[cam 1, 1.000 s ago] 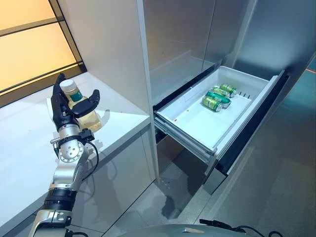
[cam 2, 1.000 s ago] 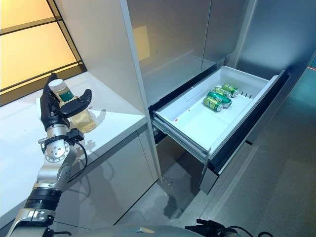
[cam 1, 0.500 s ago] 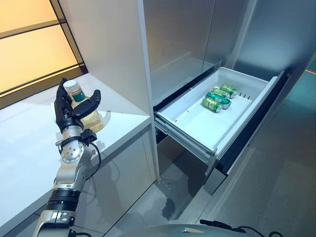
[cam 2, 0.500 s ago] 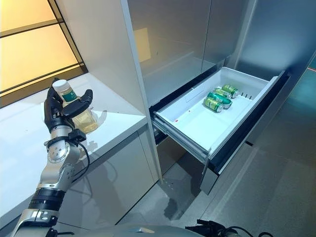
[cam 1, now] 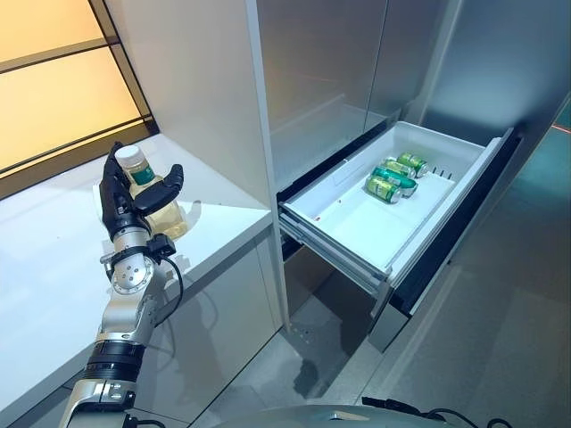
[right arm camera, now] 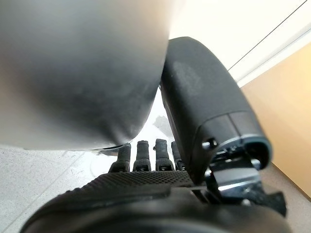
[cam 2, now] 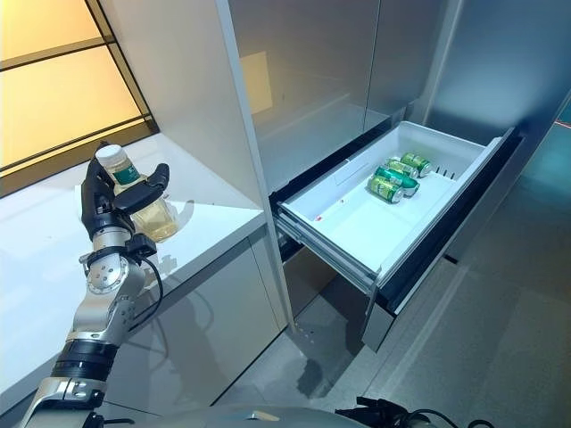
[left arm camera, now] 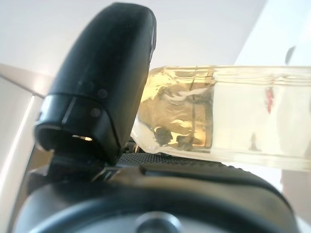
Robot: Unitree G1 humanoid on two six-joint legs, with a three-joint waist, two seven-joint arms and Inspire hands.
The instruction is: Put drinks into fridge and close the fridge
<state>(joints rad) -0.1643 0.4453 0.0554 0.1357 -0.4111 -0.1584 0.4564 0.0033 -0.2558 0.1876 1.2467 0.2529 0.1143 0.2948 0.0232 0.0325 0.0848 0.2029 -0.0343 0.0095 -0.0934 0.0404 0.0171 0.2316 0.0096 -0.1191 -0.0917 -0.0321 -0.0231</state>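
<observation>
Left hand (cam 1: 125, 205): it was open round the bottle (cam 1: 152, 201); thumb on one side, fingers on the other; the bottle stood on the counter (cam 1: 53, 259).
Right hand (right arm camera: 146, 194): seen only in its own wrist view; fingers looked straight, holding nothing.
Drawer (cam 1: 352, 227): open, well apart from the bottle; cans (cam 1: 393, 176) lay at its far end.
Risk: the smooth bottle might slip on the way; it might bump the drawer's rim.
Views: the left wrist view showed the open thumb beside the bottle; the eye views showed the drawer.

bottle (cam 1: 152, 198): clear glossy plastic, white cap
left hand (cam 1: 120, 201): matt black, textured palm
counter (cam 1: 53, 259): smooth white
drawer (cam 1: 357, 223): smooth white plastic
cans (cam 1: 393, 178): shiny green metal
fridge front (cam 1: 321, 80): brushed grey metal
</observation>
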